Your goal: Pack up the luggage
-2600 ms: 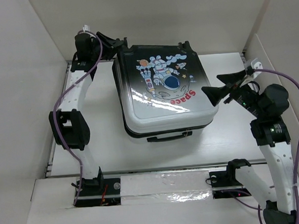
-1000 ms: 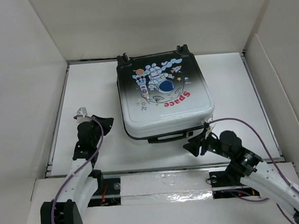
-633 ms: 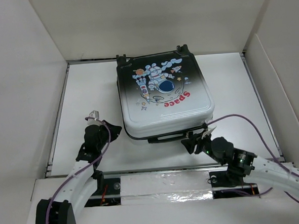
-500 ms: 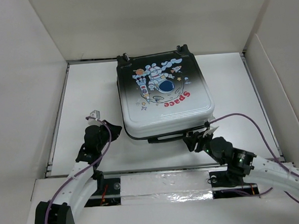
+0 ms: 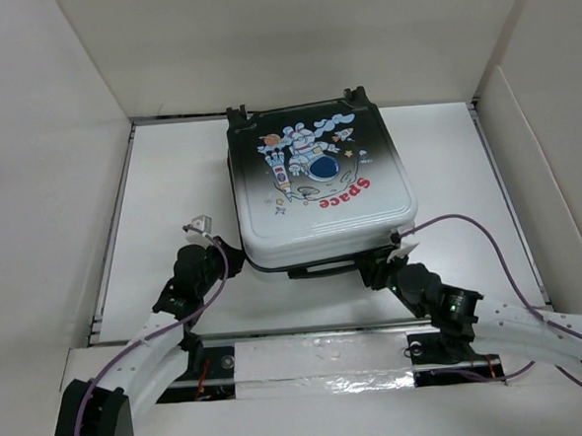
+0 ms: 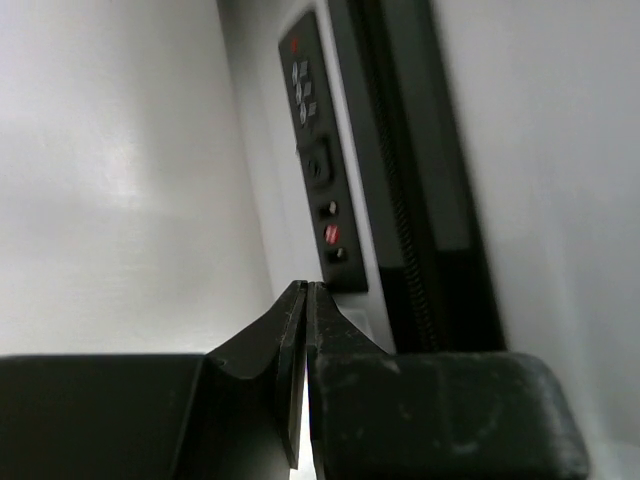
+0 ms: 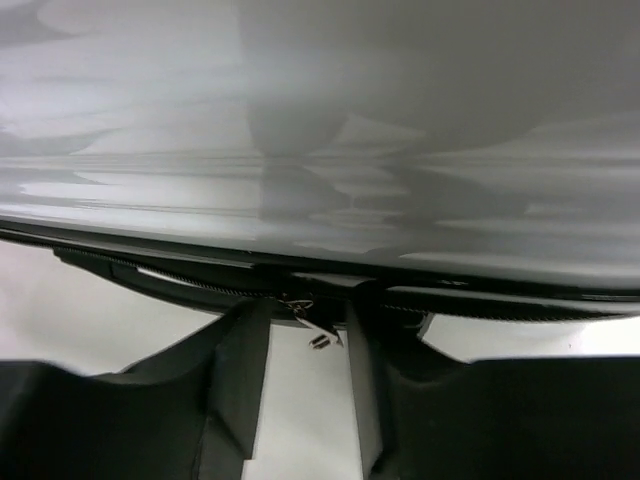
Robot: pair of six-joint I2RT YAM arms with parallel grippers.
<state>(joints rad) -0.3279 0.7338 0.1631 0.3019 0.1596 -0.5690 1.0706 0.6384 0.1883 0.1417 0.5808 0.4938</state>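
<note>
Both arms have dropped from beside the suitcase to lie low along the bottom of the top view, and over the last half second each gripper has crept closer to the case's near edge. The white table (image 5: 170,176) carries the closed suitcase (image 5: 316,221) in the centre of the frame. It lies flat with the astronaut and red "Space" print facing up, the black end toward the top of the picture and the white end toward the bottom. Its black caster wheels (image 5: 358,94) sit at the upper edge and its carry handle (image 5: 321,269) at the lower edge.

The left gripper (image 5: 233,262) is at the case's lower left corner. In the left wrist view its fingers (image 6: 292,330) are pressed together with only a thin slit between them, holding nothing, their tips just beside the lock panel (image 6: 318,190) on the case's side.

The right gripper (image 5: 374,270) is at the lower right corner, just right of the handle. In the right wrist view its jaws stand apart on either side of the zipper pull (image 7: 318,337), which hangs from the black zipper track (image 7: 190,280). Whether either finger touches the pull I cannot tell.
</note>
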